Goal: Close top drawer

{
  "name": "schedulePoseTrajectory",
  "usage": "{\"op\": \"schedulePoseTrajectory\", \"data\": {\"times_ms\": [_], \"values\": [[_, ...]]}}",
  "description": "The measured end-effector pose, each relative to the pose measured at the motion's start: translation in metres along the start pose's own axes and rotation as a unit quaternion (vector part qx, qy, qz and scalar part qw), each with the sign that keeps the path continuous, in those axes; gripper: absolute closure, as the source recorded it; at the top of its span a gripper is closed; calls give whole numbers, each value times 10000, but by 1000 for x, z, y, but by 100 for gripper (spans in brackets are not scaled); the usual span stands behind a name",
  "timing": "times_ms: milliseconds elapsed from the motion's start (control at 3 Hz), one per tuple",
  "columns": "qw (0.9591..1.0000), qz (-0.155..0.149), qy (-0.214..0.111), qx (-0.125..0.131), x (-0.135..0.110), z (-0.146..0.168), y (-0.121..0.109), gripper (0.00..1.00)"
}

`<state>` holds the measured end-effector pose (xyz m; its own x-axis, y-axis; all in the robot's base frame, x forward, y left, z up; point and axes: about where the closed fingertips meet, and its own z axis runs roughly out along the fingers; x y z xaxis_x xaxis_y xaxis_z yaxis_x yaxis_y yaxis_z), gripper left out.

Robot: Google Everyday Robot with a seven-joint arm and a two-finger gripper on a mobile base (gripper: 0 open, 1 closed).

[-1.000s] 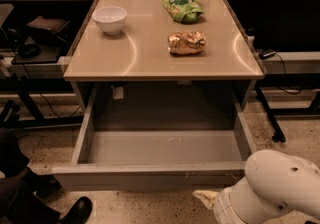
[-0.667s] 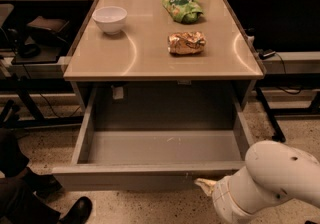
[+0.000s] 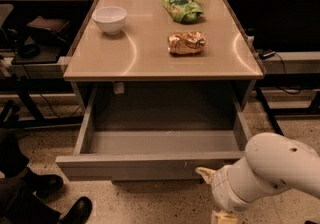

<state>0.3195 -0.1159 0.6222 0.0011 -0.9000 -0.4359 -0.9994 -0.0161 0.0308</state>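
The top drawer (image 3: 145,166) is pulled far out from under the tan tabletop (image 3: 150,60). Its wide grey front faces me and its grey inside (image 3: 165,140) holds nothing. My white arm (image 3: 270,173) comes in from the bottom right. My gripper (image 3: 205,173) shows as two pale fingers, one at the lower edge of the drawer front, right of its middle. Whether it touches the front cannot be told.
On the tabletop stand a white bowl (image 3: 110,19), a green bag (image 3: 183,7) and a crumpled gold bag (image 3: 186,43). A person's dark shoes (image 3: 75,210) are on the speckled floor at the bottom left. Dark desks with cables flank the table.
My arm has moved toward the drawer front, keeping one gripper finger at its lower edge. The drawer has moved in a little.
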Motion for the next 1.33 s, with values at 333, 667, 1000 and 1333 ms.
{"op": "schedulePoseTrajectory", "data": {"times_ms": [333,667,1000,1333], "values": [[10000,-50,38,-76,-2,12,-17,0],[9999,-47,63,-79,-3,17,-32,0],[10000,-35,3,10,-14,18,-74,0],[10000,-34,3,11,-14,18,-73,0]]}}
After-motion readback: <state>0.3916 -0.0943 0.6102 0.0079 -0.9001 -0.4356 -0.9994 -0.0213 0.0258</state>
